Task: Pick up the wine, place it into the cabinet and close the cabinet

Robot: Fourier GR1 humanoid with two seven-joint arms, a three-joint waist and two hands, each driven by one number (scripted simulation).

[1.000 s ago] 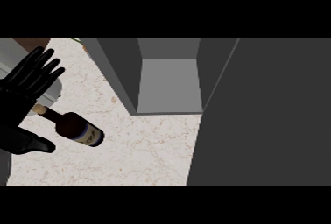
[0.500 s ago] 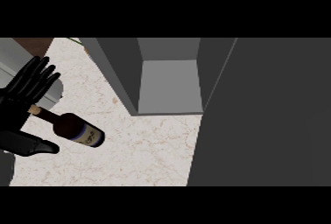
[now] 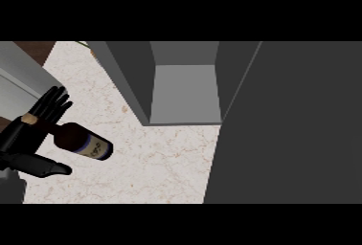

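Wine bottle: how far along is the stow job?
Done: only the cabinet standing open, its door swung out at the right. In hand: the left hand is at the neck of the wine bottle, fingers straight, thumb spread below it; no grasp shows, and the bottle is over the counter, outside the cabinet. Left: grasp, lift, set it inside the cabinet, close the door.

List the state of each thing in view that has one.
wine bottle: outside the cabinet, over the counter, neck in front of the left hand; whether it is lifted cannot be told.
left hand: open, fingers straight behind the bottle's neck.
cabinet: open, visible shelf bare.
cabinet door: swung open at the view's right.
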